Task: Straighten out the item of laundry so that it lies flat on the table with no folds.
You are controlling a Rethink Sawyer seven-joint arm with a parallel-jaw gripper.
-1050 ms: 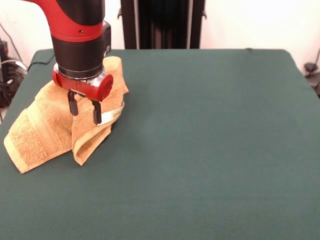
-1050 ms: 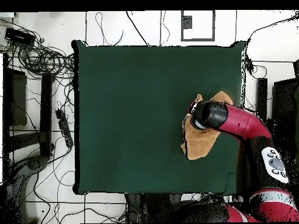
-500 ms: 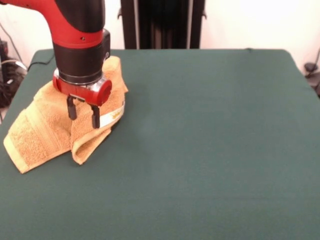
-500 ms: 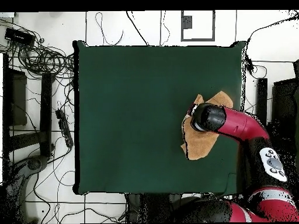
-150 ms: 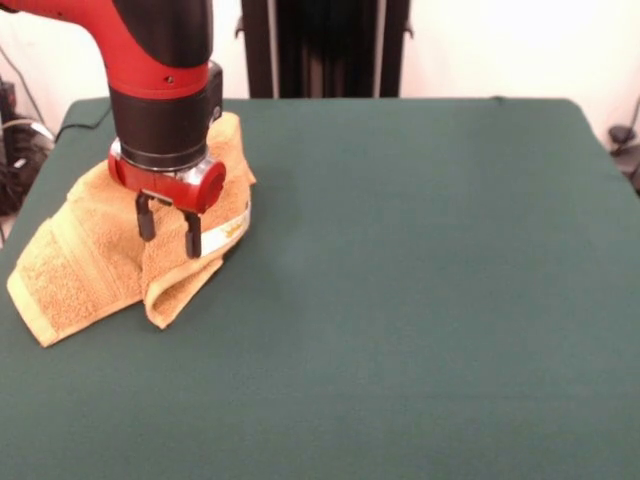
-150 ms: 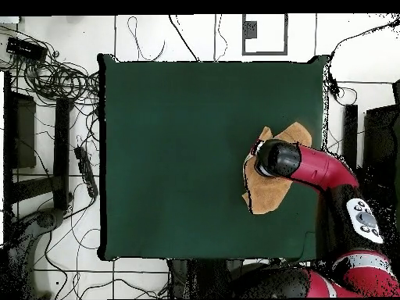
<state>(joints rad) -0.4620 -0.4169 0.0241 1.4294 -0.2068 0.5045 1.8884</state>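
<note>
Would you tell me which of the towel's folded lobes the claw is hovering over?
The claw, open, hangs over the narrower folded lobe bearing the white label, not the wider lobe at the table's edge.

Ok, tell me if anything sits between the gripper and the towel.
Nothing visible does. The open gripper hangs right over the crumpled towel, and the table shows nothing else on it.

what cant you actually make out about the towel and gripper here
- Front view: the part of the towel behind the gripper and arm is hidden.
- Front view: the print on the white label is too small to read.
- Overhead view: the arm's head covers the gripper and the towel's middle.
- Both views: what lies under the folded flap is hidden.
</note>
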